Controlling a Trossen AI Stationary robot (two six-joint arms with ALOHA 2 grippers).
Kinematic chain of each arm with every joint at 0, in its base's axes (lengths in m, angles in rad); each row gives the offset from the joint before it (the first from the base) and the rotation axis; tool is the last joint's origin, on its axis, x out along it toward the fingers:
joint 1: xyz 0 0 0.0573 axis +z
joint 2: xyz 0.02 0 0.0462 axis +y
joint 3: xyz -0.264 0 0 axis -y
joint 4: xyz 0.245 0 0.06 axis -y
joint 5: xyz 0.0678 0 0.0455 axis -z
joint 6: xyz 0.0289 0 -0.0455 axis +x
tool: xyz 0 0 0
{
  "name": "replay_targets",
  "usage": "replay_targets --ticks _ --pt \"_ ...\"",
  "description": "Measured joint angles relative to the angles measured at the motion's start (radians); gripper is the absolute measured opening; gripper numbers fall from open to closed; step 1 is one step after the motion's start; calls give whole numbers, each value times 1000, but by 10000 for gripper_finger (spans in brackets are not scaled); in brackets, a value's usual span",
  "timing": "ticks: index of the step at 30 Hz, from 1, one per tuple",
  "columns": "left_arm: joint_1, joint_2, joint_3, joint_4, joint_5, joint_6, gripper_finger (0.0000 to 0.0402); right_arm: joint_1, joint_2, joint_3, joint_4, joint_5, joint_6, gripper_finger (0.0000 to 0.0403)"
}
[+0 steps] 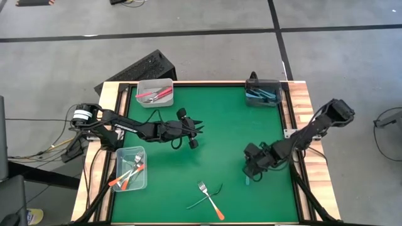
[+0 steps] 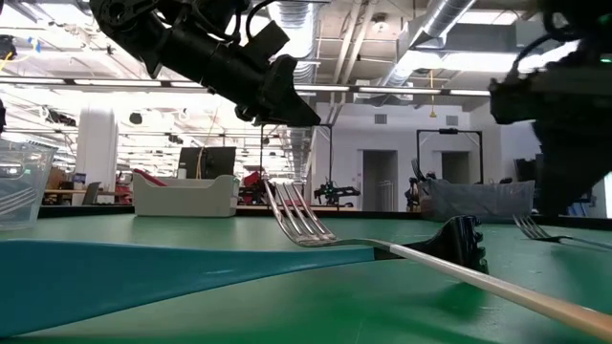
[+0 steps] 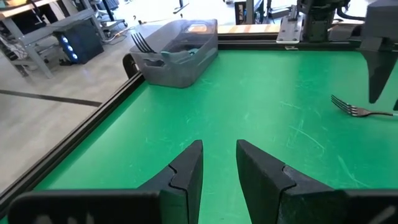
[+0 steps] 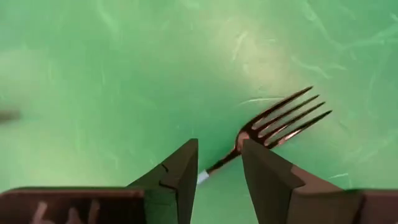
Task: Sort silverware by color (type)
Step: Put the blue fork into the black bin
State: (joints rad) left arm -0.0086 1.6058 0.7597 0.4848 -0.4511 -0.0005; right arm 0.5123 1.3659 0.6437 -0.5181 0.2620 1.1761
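Note:
A fork with a silver head [image 4: 283, 118] and a pale blue handle [image 4: 203, 176] lies flat on the green table, seen too as a fork [image 3: 354, 111] in the left wrist view. My right gripper [image 4: 219, 146] [image 1: 251, 171] points down over it, open, one finger on each side of the neck; whether a finger touches it cannot be told. My left gripper [image 3: 217, 155] [image 1: 191, 129] hovers open and empty over the table's middle left. An orange-handled fork [image 1: 210, 199] crosses a dark utensil [image 1: 204, 198] near the front edge.
A clear bin [image 1: 154, 93] with red-handled pieces stands at the far left. A dark grey bin [image 1: 262, 93] with blue ones stands at the far right. A clear bin [image 1: 130, 168] with orange ones sits at the near left. Bare green mat lies between the arms.

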Motion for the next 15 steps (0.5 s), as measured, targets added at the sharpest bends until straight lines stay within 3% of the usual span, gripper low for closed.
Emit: replay_targets --ticks 8,15 --pt "0 0 0 -1 -1 -4 87 -34 5 26 -4 -18 161 152" --pt "0 0 0 -2 -1 -1 87 2 89 26 -12 -33 292 152"
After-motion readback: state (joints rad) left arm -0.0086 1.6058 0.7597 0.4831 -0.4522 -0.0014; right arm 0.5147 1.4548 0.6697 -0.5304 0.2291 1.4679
